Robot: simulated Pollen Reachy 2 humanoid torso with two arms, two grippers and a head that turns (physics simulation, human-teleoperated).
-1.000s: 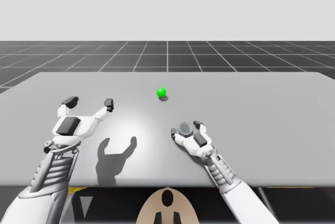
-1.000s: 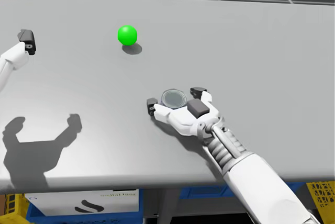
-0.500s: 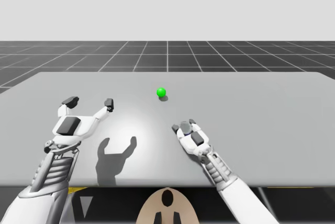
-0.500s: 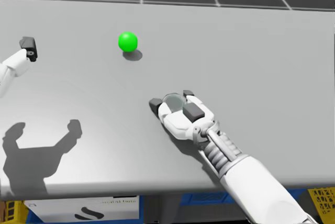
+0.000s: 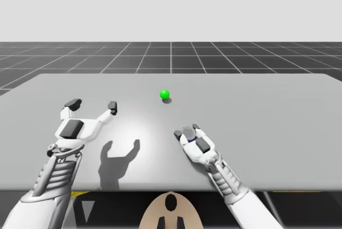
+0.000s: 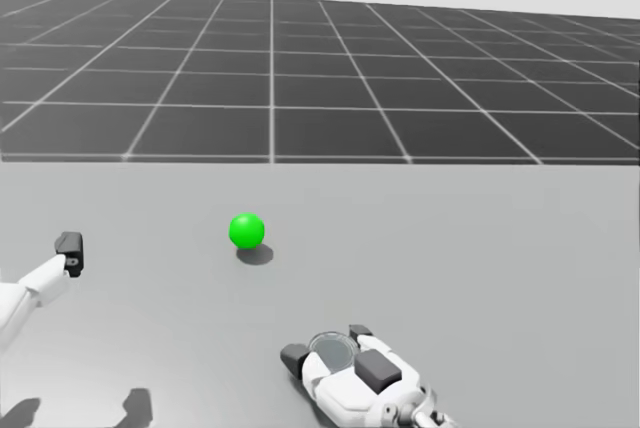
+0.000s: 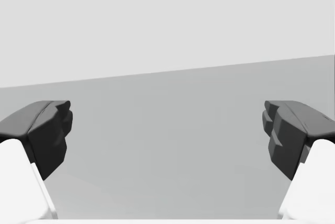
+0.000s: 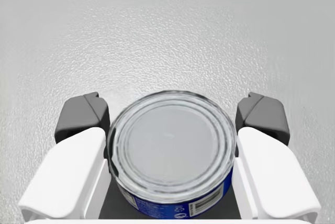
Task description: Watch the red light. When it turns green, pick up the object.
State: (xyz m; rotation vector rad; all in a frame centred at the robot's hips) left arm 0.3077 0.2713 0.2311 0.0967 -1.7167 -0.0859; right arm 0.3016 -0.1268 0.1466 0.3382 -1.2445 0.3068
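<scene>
My right tool [image 5: 186, 130] had closed: a second ago its fingers stood spread wide on either side of the can [image 8: 170, 150], and now both pressed against its sides (the right wrist view showed the contact plainly). The tool had stayed at about the same spot over the worktop [image 5: 278, 111]. My head had turned upward, so the green light [image 6: 246, 230] and the tool sat lower in the head view, with more floor grid [image 6: 300, 78] above them.

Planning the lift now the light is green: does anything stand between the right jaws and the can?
Nothing visible does. My right gripper has its jaws on the flat blue-sided can from both sides. The green light stands apart, farther out on the table, and my left gripper hangs open off to the side.
</scene>
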